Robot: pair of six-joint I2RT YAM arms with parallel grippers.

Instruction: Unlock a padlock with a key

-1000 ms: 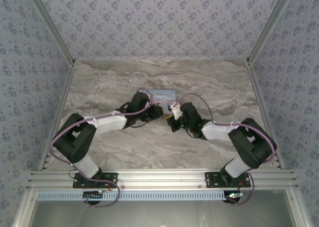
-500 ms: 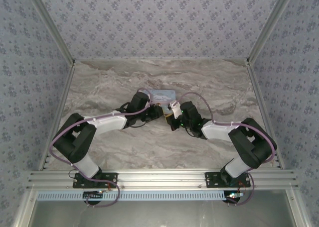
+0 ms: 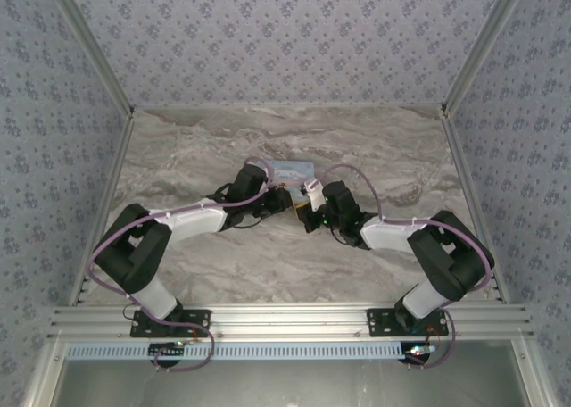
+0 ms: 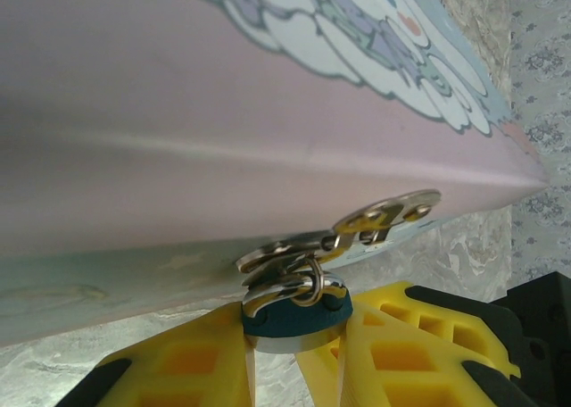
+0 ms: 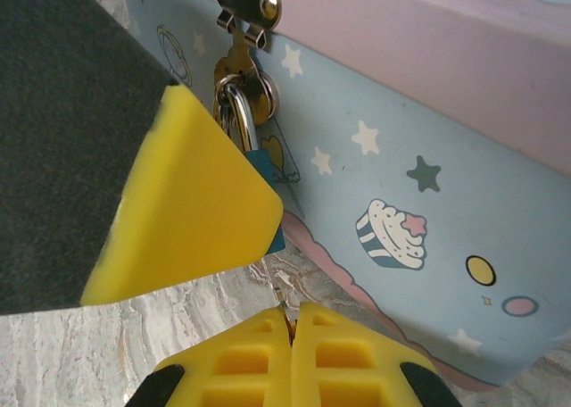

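Observation:
The small teal padlock (image 4: 295, 317) hangs by its silvery shackle (image 4: 294, 286) from the hasp (image 4: 384, 215) of a light-blue cartoon tin (image 4: 268, 112). My left gripper (image 4: 294, 340) is shut on the padlock's body from both sides. In the right wrist view the padlock (image 5: 266, 170) peeks out behind the left gripper's yellow finger (image 5: 192, 202). My right gripper (image 5: 293, 314) is shut on a thin key (image 5: 277, 291), whose blade points up toward the padlock's underside and stops a little below it. From above, both grippers (image 3: 299, 207) meet at the tin's near side.
The tin (image 3: 291, 170) sits mid-table on the marble top (image 3: 268, 264). Patterned walls close in the back and both sides. Both arms reach inward, with their elbows out toward the table's left and right edges.

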